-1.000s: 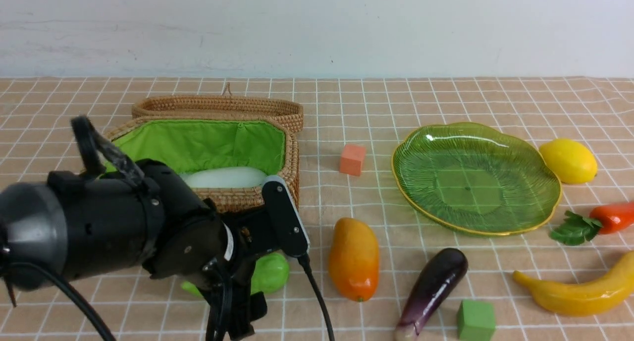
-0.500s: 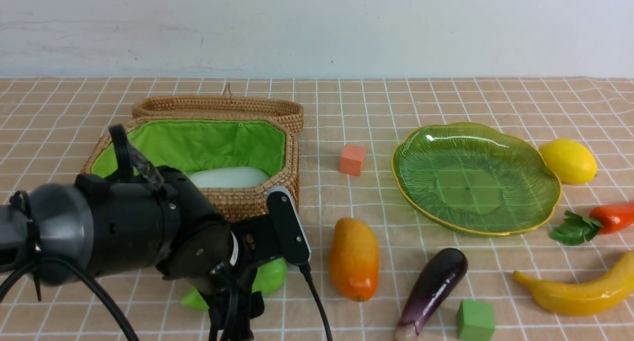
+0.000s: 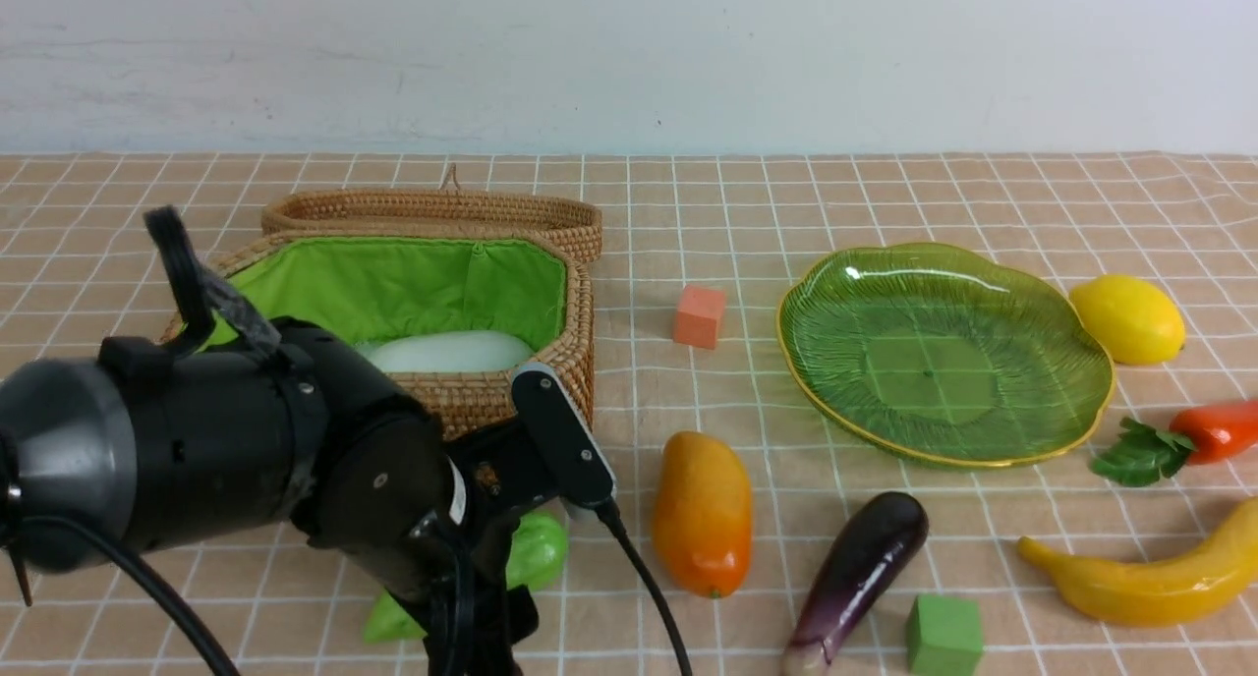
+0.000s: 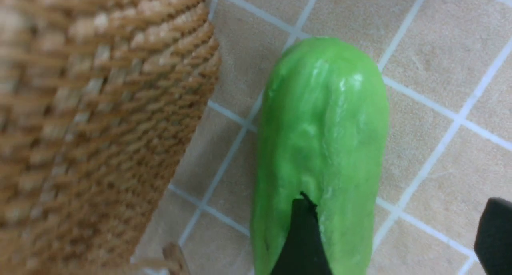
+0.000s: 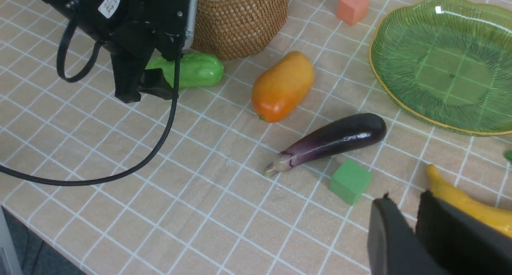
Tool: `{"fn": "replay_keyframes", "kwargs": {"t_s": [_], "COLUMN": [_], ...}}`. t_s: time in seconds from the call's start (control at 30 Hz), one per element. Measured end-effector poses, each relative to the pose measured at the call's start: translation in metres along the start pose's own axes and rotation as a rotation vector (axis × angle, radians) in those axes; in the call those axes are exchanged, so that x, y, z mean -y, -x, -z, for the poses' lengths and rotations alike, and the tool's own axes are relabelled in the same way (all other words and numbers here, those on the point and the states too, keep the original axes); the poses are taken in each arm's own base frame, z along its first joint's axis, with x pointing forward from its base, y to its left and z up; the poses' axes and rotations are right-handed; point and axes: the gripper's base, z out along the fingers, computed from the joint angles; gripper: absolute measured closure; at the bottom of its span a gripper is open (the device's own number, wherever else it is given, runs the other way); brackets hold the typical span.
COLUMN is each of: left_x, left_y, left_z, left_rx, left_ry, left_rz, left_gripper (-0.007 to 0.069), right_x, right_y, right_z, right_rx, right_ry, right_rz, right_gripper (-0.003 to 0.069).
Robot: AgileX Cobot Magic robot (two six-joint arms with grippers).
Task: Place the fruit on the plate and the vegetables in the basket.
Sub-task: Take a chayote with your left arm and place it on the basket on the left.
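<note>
Two claws frame the near side of the work: the right claw (image 5: pixel 406 211) seems nearly closed with no held thing visible, though I cannot tell whether its fingers meet. Near it in its wrist view are the small green cube (image 3: pixel 944 635) and the curved yellow toy banana (image 3: pixel 1150 578). The glossy dark purple toy eggplant (image 3: pixel 860 578) lies just beyond the cube, its thick end farther away.

The left claw (image 4: pixel 396 231) is wide open and grips nothing. One black fingertip overlaps the green, rounded toy gourd (image 4: pixel 320 155) in the wrist view, while the other stands off over the surface (image 4: pixel 432 187). The gap is thus offset to one side of the gourd. The gourd rests just on the near side of the large tan wicker basket (image 3: pixel 582 322), its long axis slanting away toward the robot's right. The left arm is plainly the nearer one. Judging from this, the claw needs to shift toward the gourd and close across its narrow width; closing now could merely nudge it against the wicker.

The orange-yellow toy mango (image 3: pixel 702 515) lies to the gourd's right. Farther off, a smooth white toy vegetable (image 3: pixel 452 352) is inside the green-lined basket, and the translucent green glass plate (image 3: pixel 943 371) bears no fruit.
</note>
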Motion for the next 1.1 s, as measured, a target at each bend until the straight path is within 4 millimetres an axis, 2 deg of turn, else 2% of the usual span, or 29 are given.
{"fn": "replay_keyframes", "kwargs": {"t_s": [0.23, 0.37, 0.57, 0.8, 0.9, 1.1], "left_x": [0.0, -0.001, -0.005, -0.012, -0.014, -0.017], "left_y": [-0.002, -0.001, 0.004, 0.004, 0.002, 0.002], "left_z": [0.028, 0.033, 0.019, -0.017, -0.023, -0.023], "left_rx": [0.035, 0.061, 0.073, 0.022, 0.001, 0.002], "left_ry": [0.005, 0.021, 0.052, 0.131, 0.166, 0.191], "left_rz": [0.041, 0.039, -0.004, -0.025, 0.023, 0.091], "left_gripper": [0.0092, 0.0092, 0.0092, 0.0092, 0.0092, 0.0092], "right_x": [0.0, 0.0, 0.0, 0.0, 0.0, 0.0], "right_y": [0.0, 0.0, 0.0, 0.0, -0.002, -0.002], "right_z": [0.0, 0.0, 0.0, 0.0, 0.0, 0.0], "right_rx": [0.0, 0.0, -0.001, -0.005, -0.02, -0.021], "right_ry": [0.0, 0.0, -0.003, -0.002, 0.003, 0.003], "right_rz": [0.0, 0.0, 0.001, 0.001, 0.001, 0.001], "right_gripper": [0.0533, 0.0531, 0.0531, 0.0531, 0.0531, 0.0531]}}
